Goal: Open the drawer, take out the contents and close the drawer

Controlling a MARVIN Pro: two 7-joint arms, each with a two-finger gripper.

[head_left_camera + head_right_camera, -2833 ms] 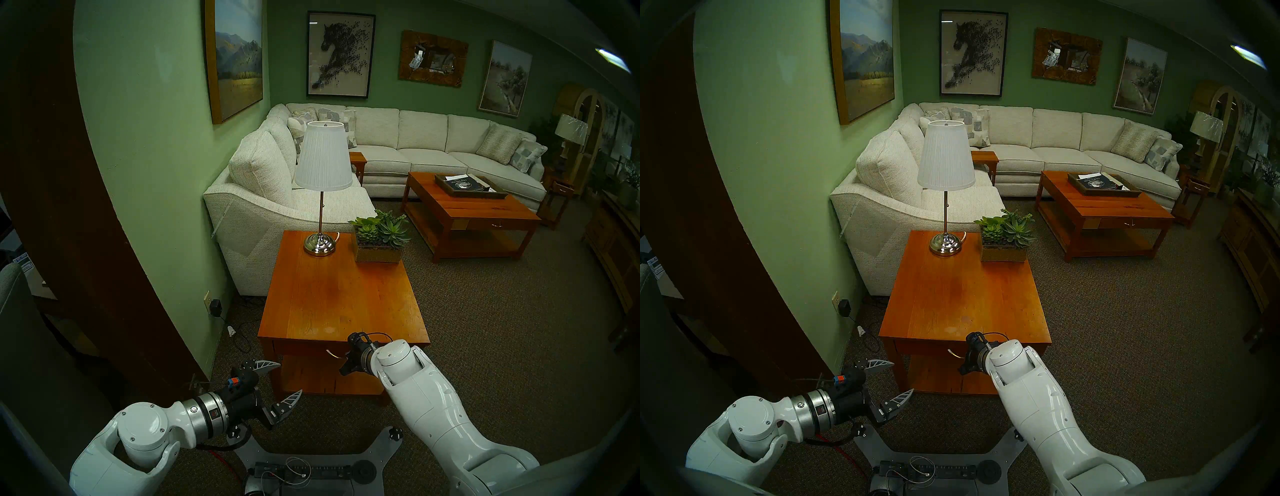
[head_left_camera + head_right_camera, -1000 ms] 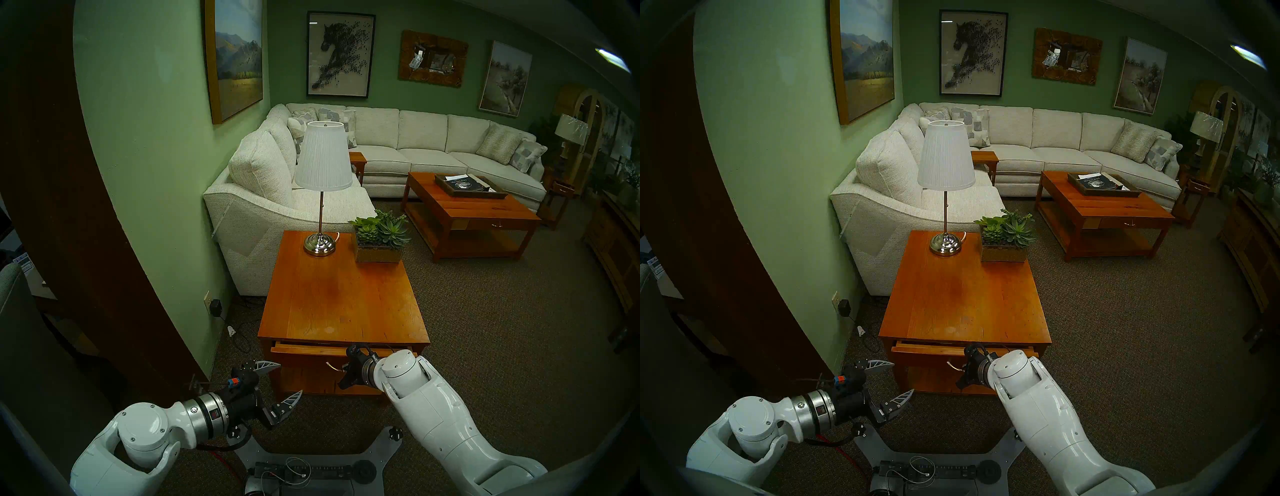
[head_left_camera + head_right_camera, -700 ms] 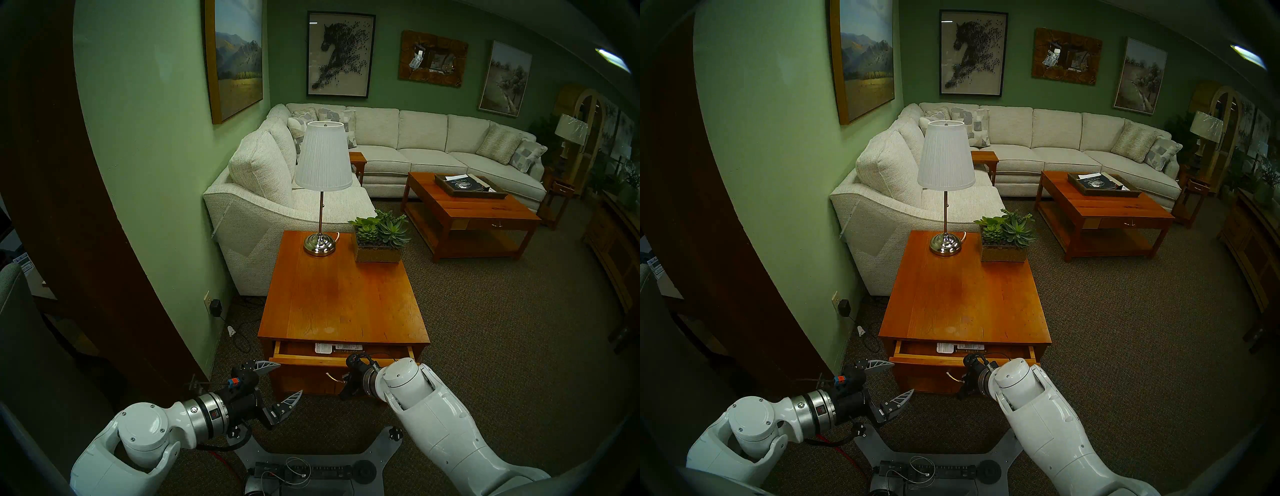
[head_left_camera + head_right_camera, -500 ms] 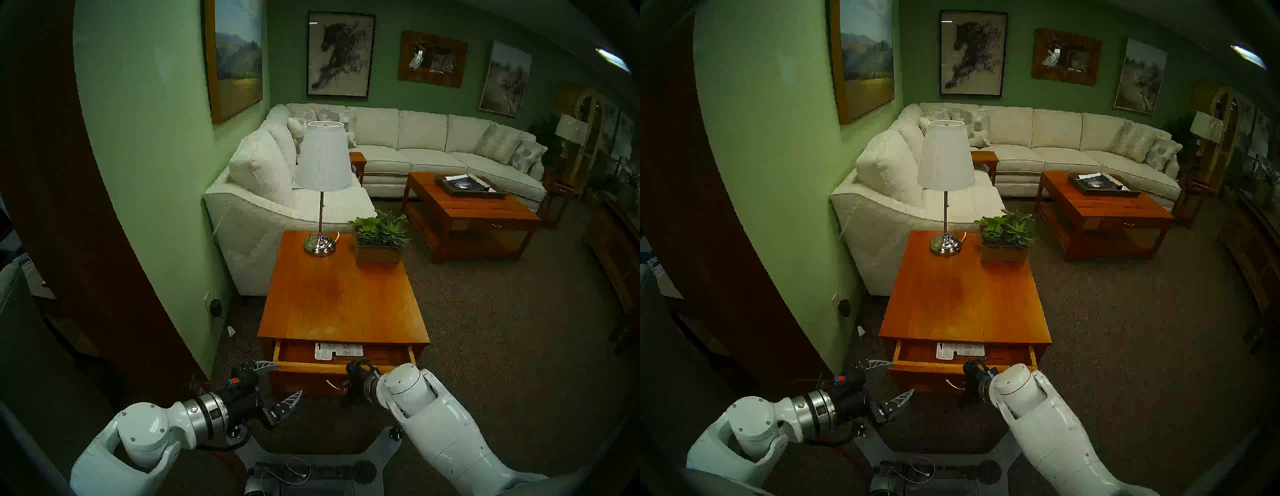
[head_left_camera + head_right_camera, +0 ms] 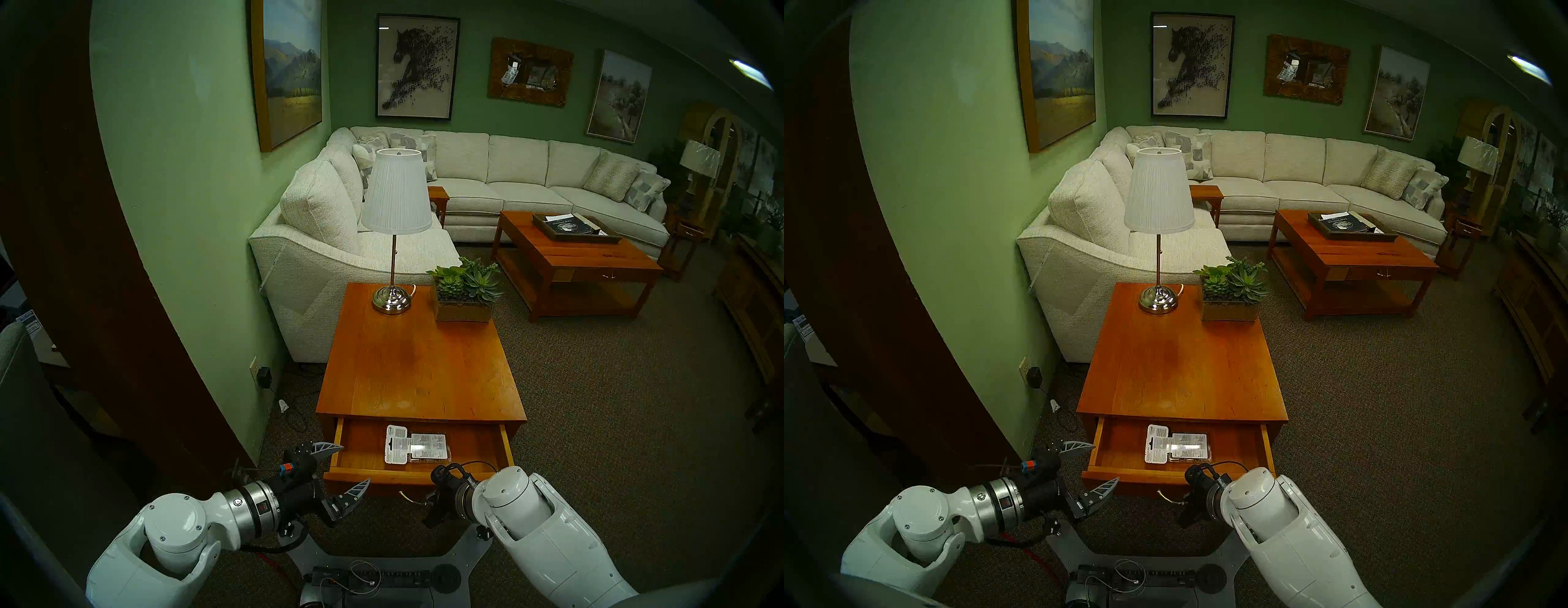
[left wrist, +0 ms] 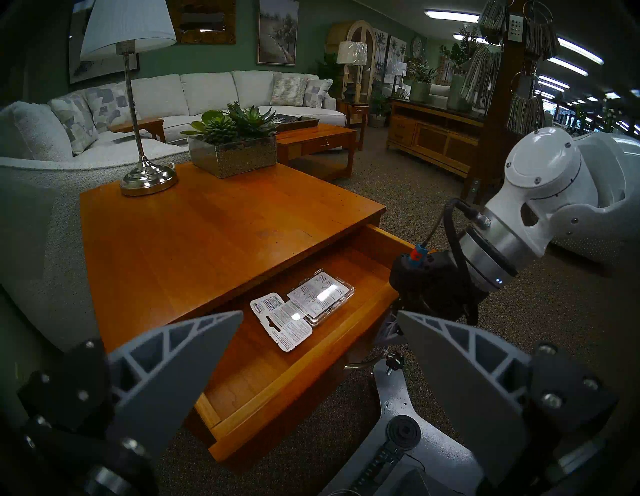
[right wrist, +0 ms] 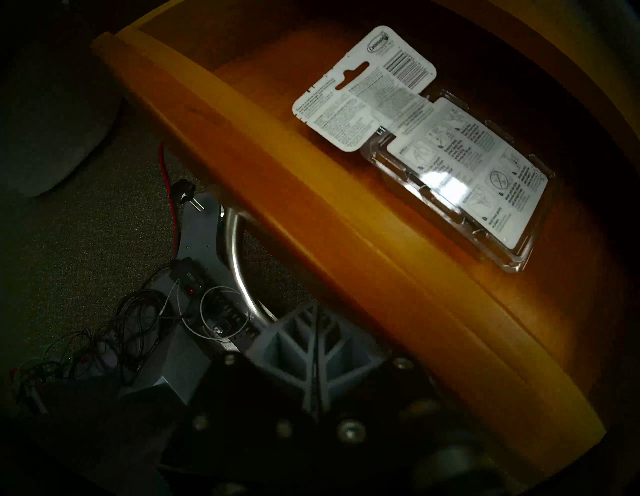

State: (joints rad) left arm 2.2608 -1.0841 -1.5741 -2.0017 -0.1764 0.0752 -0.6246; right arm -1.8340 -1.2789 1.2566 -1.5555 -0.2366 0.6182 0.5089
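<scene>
While the drawer stands pulled out from the end table, the labels below apply:

Surface: orange-brown wooden table top, bare at the near end; a lamp and a boxed succulent planter stand at its far end
Room: green walls with framed pictures, a cream sectional sofa, a larger coffee table beyond, speckled brown carpet
Contents: a flat blister pack with a white printed card lies on the drawer floor near the middle, hang-hole tab toward the robot's left
Left gripper: fingers wide apart, holding nothing, hovering just beside the drawer's left front corner
Right gripper: fingers pressed together at the curved silver pull below the drawer front; whether the metal sits between them cannot be told
Hidden: the right fingertips are covered by the wrist in the head views; the drawer front is seen only edge-on there
Hard to make out: the print on the card is too small to read in the head views; the wrist view is dark at its edges
</scene>
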